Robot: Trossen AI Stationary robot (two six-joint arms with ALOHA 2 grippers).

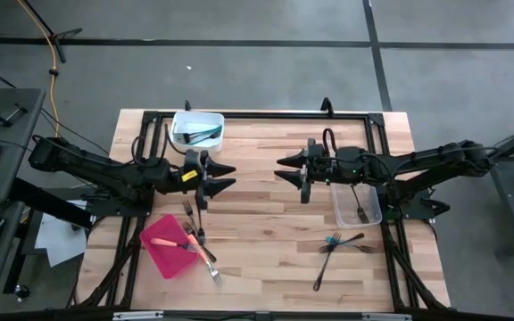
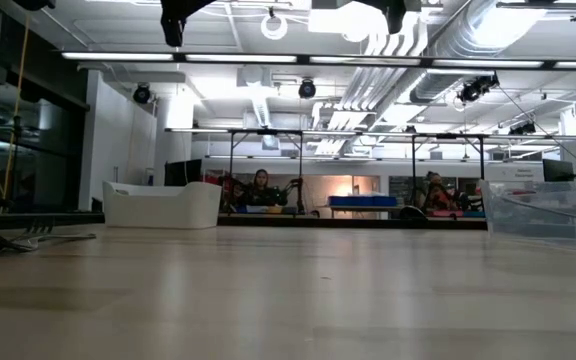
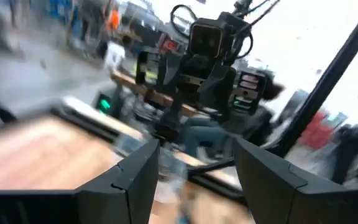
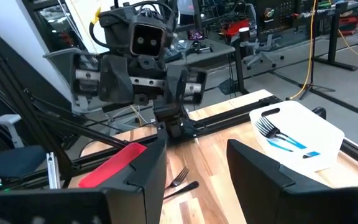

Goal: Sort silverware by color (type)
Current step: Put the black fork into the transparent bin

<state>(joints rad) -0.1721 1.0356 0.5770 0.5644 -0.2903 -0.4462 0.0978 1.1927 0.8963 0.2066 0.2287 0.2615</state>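
Observation:
My left gripper (image 1: 224, 176) and my right gripper (image 1: 282, 169) hover above the middle of the table, facing each other, both open and holding nothing. Each shows the other arm in its wrist view, past open fingers at left gripper (image 3: 194, 180) and right gripper (image 4: 194, 171). An orange fork lies on the red tray (image 1: 154, 251). Dark and orange forks (image 1: 196, 234) lie beside and partly on the tray. A teal fork and dark forks (image 1: 339, 244) lie near the table's near right. The white tub (image 1: 197, 129) holds teal and dark forks (image 4: 278, 138). A dark fork (image 1: 361, 212) lies in the clear tub (image 1: 357, 205).
A black frame runs along the table's edges (image 1: 266, 114). The white tub (image 2: 163, 204) stands far left and the clear tub (image 2: 548, 210) right of centre. Bare wood (image 1: 266, 241) lies between the two fork groups. People sit in the room beyond the table (image 2: 260, 185).

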